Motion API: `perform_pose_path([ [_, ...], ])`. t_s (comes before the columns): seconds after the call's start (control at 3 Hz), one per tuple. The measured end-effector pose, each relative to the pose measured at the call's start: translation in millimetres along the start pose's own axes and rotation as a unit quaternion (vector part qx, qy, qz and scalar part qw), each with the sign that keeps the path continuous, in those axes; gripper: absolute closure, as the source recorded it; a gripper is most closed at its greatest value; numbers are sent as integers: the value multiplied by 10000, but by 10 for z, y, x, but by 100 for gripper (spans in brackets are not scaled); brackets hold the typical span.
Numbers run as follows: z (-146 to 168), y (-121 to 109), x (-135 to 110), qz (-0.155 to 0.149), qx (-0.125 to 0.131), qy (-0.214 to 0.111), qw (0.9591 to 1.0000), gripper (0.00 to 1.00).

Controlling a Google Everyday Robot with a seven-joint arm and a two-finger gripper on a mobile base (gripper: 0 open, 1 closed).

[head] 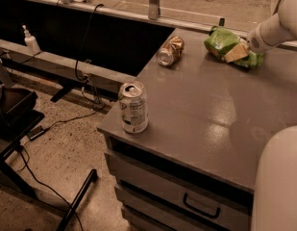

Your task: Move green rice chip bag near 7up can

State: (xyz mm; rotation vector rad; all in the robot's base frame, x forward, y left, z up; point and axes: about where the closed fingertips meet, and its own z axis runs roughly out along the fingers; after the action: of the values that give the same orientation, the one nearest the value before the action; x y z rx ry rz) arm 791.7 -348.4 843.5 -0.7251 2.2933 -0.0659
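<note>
The green rice chip bag (pixel 221 41) lies at the far edge of the grey cabinet top (pixel 210 114), crinkled and lime green. My gripper (pixel 237 53) comes in from the right on its white arm and rests on the bag's right part, covering some of it. The 7up can (pixel 133 107) stands upright at the near left corner of the cabinet top, silver-white with its tab end up. It is far from the bag and the gripper.
A shiny copper-gold can (pixel 170 51) lies on its side left of the bag, near the far left edge. A white part of the robot (pixel 278 182) fills the lower right. Left of the cabinet are floor cables and a black stand (pixel 13 129).
</note>
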Motion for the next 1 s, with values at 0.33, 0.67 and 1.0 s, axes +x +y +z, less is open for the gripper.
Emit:
perform_pose_path([
  [0.33, -1, 0, -1, 0, 0, 0, 10000, 100],
  [0.67, -3, -1, -2, 0, 0, -1, 10000, 100],
  [1.0, -309, -5, -248, -2, -78, -601, 9982, 100],
])
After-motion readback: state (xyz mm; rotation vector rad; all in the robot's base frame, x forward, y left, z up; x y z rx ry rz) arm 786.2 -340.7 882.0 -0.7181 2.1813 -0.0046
